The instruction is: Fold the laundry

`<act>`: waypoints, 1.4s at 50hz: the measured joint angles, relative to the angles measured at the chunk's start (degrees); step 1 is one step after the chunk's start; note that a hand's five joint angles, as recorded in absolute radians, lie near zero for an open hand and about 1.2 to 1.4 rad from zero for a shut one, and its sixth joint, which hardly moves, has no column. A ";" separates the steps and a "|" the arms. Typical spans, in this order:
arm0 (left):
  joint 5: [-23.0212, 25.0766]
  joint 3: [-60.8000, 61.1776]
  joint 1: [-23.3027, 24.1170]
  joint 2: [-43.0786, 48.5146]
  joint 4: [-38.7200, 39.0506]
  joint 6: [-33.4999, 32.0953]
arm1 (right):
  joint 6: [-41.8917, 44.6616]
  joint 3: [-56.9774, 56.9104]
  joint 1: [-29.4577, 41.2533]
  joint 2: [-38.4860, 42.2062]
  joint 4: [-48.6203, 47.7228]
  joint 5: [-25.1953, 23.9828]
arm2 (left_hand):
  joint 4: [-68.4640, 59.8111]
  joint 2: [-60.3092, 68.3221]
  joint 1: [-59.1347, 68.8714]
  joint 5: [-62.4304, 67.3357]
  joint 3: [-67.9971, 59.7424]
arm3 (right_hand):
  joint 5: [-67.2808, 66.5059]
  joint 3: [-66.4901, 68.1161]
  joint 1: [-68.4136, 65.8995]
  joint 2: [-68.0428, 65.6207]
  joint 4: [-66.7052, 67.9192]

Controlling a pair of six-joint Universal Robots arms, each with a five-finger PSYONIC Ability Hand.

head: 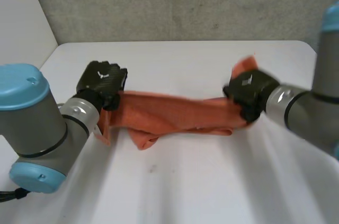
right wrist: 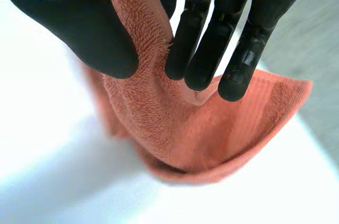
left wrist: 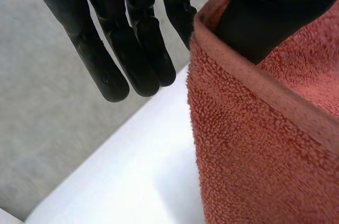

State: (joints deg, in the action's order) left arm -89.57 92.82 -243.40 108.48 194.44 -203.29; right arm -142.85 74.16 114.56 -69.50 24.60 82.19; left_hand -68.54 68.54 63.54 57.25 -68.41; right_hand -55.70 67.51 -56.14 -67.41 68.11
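White table by a grey wall: right hand pinches the orange towel, left hand seemingly too

no text, label, brand or number can be read anywhere. the back of the left hand and the back of the right hand each carry a small pale mark, too small to make out as a letter or sign. the orange towel shows only plain terry loops and a flat hem, without readable print.
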 measured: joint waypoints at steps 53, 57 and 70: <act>1.55 3.86 -5.37 8.23 23.13 -3.67 | -8.17 7.49 -0.35 12.24 -32.69 4.20 | -0.02 0.20 0.01 0.00 -0.04 | -0.80 0.30 0.02 0.00 0.01; 1.56 6.60 -5.52 8.07 21.42 -5.46 | -8.29 7.06 -0.48 13.67 -25.58 4.03 | -0.02 0.20 0.01 0.00 -0.04 | -0.80 0.30 0.02 0.00 0.01; 1.47 13.06 -5.91 0.09 16.83 -7.27 | -8.34 10.46 -0.54 6.22 -10.50 0.92 | -0.02 0.20 0.01 0.00 -0.04 | 4.05 -6.81 3.92 6.90 -6.47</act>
State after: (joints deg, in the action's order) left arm -88.10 105.89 -249.32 108.57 211.27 -210.56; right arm -151.19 84.62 114.03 -63.28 14.10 83.12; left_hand -68.56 68.74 63.55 57.25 -68.45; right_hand -51.65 60.70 -52.22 -60.51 61.64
